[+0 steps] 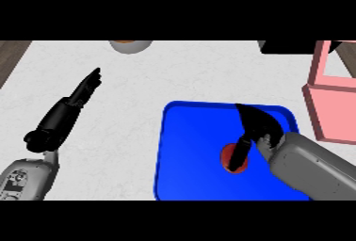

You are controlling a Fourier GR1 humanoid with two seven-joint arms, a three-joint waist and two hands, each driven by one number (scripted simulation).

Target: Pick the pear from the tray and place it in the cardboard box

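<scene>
A blue tray (191, 141) lies on the white counter, right of the middle. On it rests a small red fruit, the pear (225, 156), mostly covered by my right hand. My right hand (261, 126) hovers over the tray's right half, fingers straight and pointing away from me. Its thumb reaches down across the pear, and I cannot tell whether it touches it. The pink open box (327, 106) stands just right of the tray, partly cut off by the view's edge. At the far left, my left hand (80, 94) rests open, fingers straight.
A grey bowl (130, 45) with something orange inside sits at the counter's far edge. A dark object (288, 46) stands at the far right, behind the box. A wooden floor strip shows past the counter's left edge.
</scene>
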